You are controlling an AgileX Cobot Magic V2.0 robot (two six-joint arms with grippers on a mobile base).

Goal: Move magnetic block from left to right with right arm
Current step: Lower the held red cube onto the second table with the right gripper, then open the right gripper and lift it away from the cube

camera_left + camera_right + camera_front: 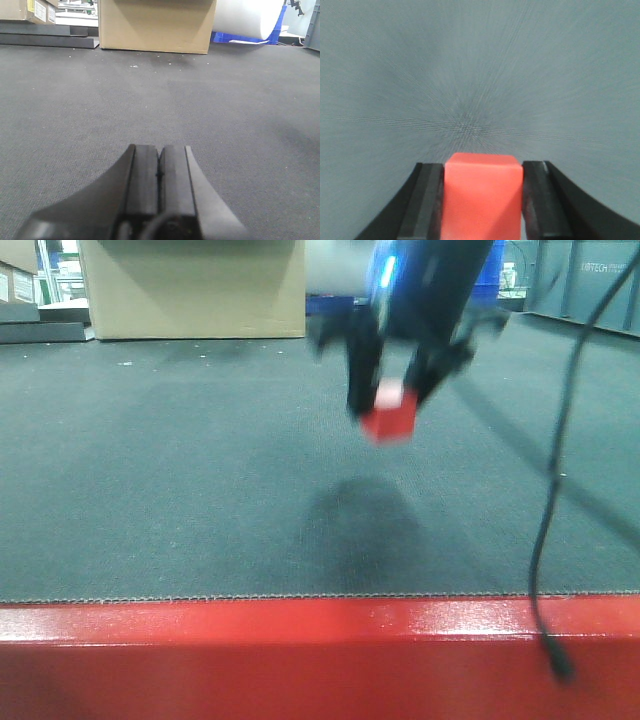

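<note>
Front view: the right gripper [392, 400] hung from above in the upper centre-right of the scene, its two dark fingers [362, 380] pointing downward and clamped on the magnetic block [390, 416]. The block was held clear of the dark grey mat [180, 490], with its blurred shadow [355, 520] lying on the mat below and slightly to the left. The block sat slightly tilted between the fingertips, its lower part protruding beneath them. A blue light [388, 270] showed on the gripper body. A thin black cable [555, 490] trailed down the right side and ended over the glossy red table edge [250, 660] in the near foreground. A cardboard box [195, 285] stood at the far left edge of the mat.

Right wrist view: the red cube [482, 197] filled the gap between the two finger pads [425, 200], touching both, with the mat blurred behind it.

Left wrist view: the left gripper [159, 175] was held above the mat [225, 110], nearly level and facing the far side, its two fingers pressed together with nothing between them. The cardboard box [155, 25] stood at the far edge ahead of it, with a white roll [245, 17] and a blue crate [240, 37] to its right.
</note>
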